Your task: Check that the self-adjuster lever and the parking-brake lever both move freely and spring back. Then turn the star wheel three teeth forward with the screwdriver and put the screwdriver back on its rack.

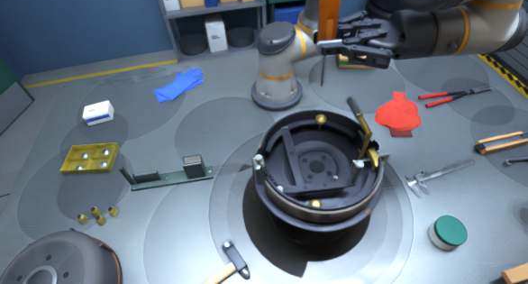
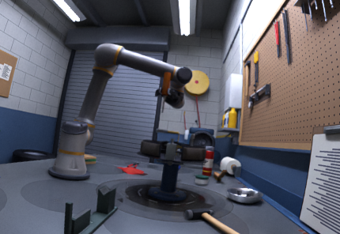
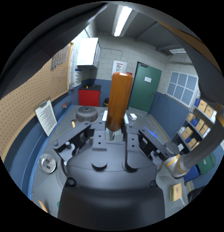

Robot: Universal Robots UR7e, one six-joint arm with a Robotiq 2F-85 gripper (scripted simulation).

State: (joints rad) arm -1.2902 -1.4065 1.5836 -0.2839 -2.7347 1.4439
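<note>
The screwdriver (image 1: pixel 328 18), with an orange handle (image 3: pixel 119 102) and a thin dark shaft pointing down, stands upright, clamped in my gripper (image 1: pixel 331 43), high above the bench and behind the brake drum assembly (image 1: pixel 317 164). The arm reaches in horizontally from the right in the side camera, and the second side camera shows the screwdriver (image 2: pixel 166 84) well above the drum on its stand (image 2: pixel 170 173). Inside the drum a brass parking-brake lever (image 1: pixel 364 128) rises at the right rim, beside a smaller brass self-adjuster lever (image 1: pixel 373 157). The star wheel is too small to pick out. The green screwdriver rack (image 1: pixel 169 173) lies on the bench left of the drum.
The robot base (image 1: pixel 275 72) stands just left of the gripper. A red rag (image 1: pixel 398 115), red pliers (image 1: pixel 452 94), a caliper (image 1: pixel 437 172) and a green-lidded tin (image 1: pixel 447 232) lie right of the drum. A hammer (image 1: pixel 232 261), blue gloves (image 1: pixel 180 83) and a yellow tray (image 1: pixel 90 157) lie left and in front.
</note>
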